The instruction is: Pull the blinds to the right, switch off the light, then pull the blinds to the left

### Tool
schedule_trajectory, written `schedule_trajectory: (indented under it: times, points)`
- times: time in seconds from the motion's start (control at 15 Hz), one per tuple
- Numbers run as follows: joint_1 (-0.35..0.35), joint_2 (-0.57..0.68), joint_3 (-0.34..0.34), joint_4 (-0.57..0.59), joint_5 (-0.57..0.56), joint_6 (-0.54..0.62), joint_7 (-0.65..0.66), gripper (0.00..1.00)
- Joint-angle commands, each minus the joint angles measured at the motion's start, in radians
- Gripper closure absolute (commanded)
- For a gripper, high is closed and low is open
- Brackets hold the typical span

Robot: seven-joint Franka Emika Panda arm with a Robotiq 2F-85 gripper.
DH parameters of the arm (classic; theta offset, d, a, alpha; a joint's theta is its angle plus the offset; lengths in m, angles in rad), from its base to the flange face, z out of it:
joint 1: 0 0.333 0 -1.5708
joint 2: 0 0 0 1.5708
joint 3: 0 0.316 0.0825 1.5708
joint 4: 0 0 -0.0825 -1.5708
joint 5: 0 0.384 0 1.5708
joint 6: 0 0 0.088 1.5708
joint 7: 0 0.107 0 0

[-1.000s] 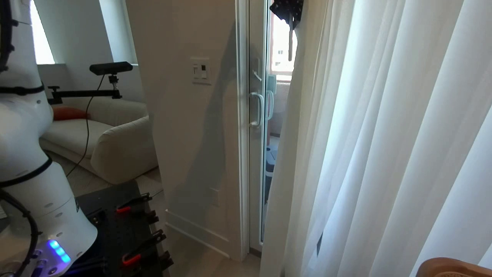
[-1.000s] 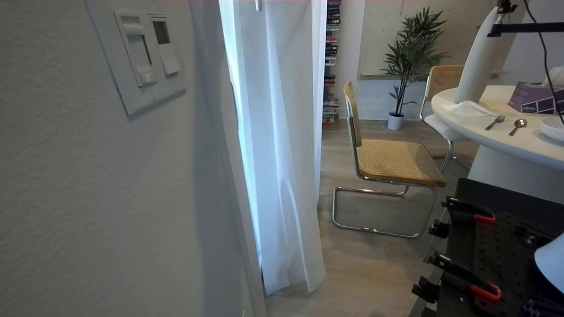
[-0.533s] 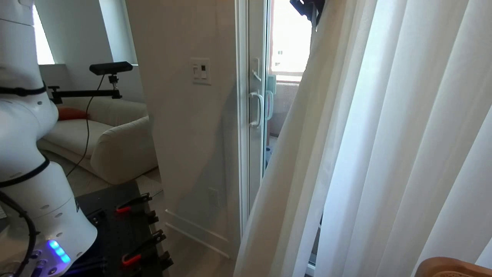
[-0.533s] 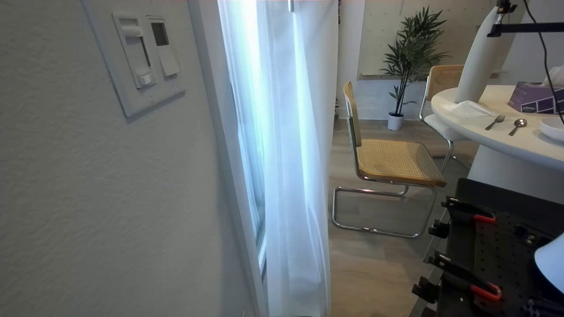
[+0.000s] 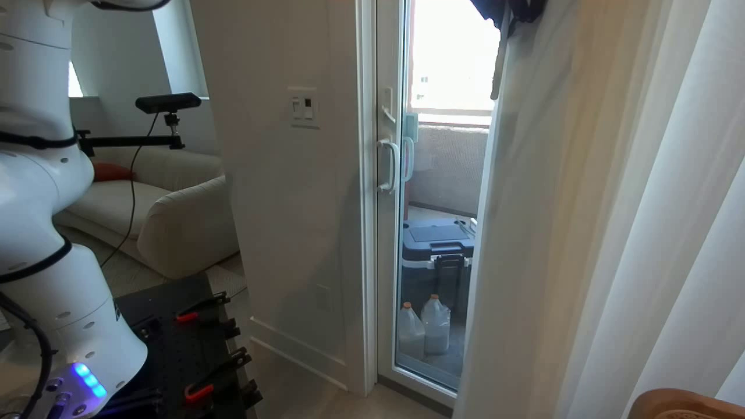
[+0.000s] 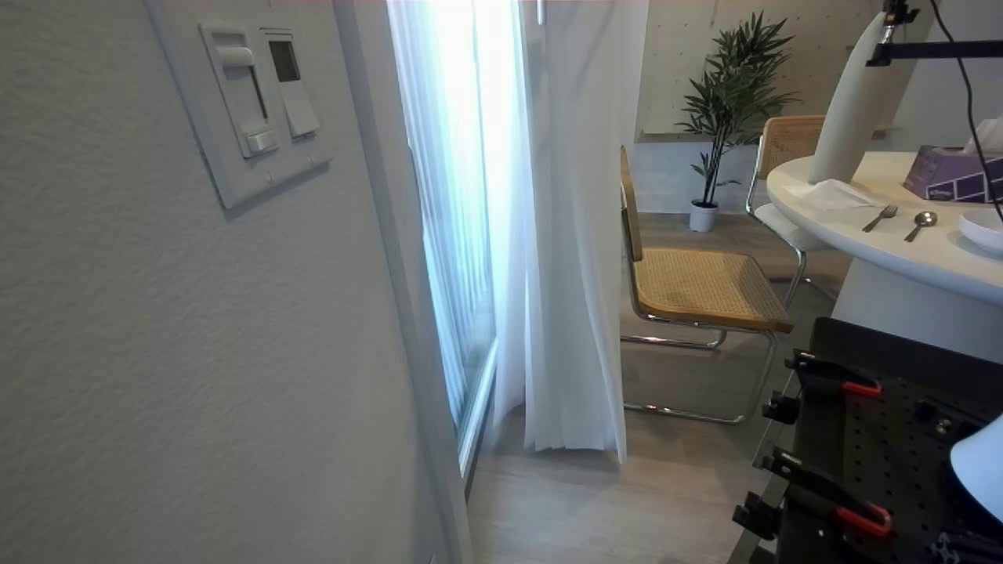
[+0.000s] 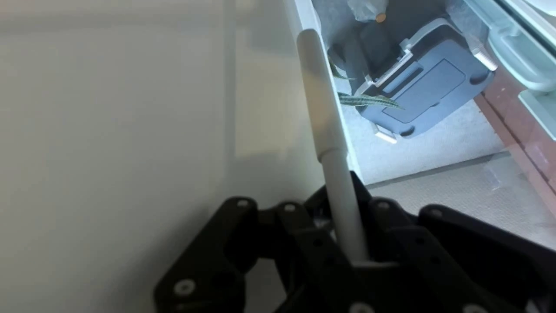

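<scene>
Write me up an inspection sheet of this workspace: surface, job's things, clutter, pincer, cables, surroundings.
Surface: black perforated stand, bearing clamps with red parts.
Job's things: curtain partly drawn aside, baring part of the glass door; switch on the wall, nothing touching it; light itself not in view.
Clutter: fork, spoon, napkin, bowl and tissue box on the table.
Pincer: shut on the wand at the curtain's edge.
Cables: one cable hangs below the camera; a second cable runs by the arm's base.
Surroundings: sofa, plant and chairs; cooler and jugs beyond the glass.
</scene>
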State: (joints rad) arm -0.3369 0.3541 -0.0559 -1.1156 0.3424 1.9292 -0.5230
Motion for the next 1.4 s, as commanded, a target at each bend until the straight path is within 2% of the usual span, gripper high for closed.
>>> schedule_trajectory:
  times: [0.0,0.4,1.0,1.07,1.13,1.33]
  points:
    - [-0.027,0.079,-0.004,0.070,0.034,-0.106,0.070,0.98]
    - [-0.045,0.125,-0.006,0.140,0.029,-0.101,0.139,0.98]
    - [-0.017,0.143,-0.017,0.178,-0.014,-0.089,0.307,0.98]
    - [-0.012,0.141,-0.018,0.178,-0.027,-0.094,0.325,0.68]
    - [-0.009,0.140,-0.018,0.179,-0.035,-0.100,0.342,0.68]
    - [0.016,0.119,-0.018,0.168,-0.077,-0.166,0.415,0.45]
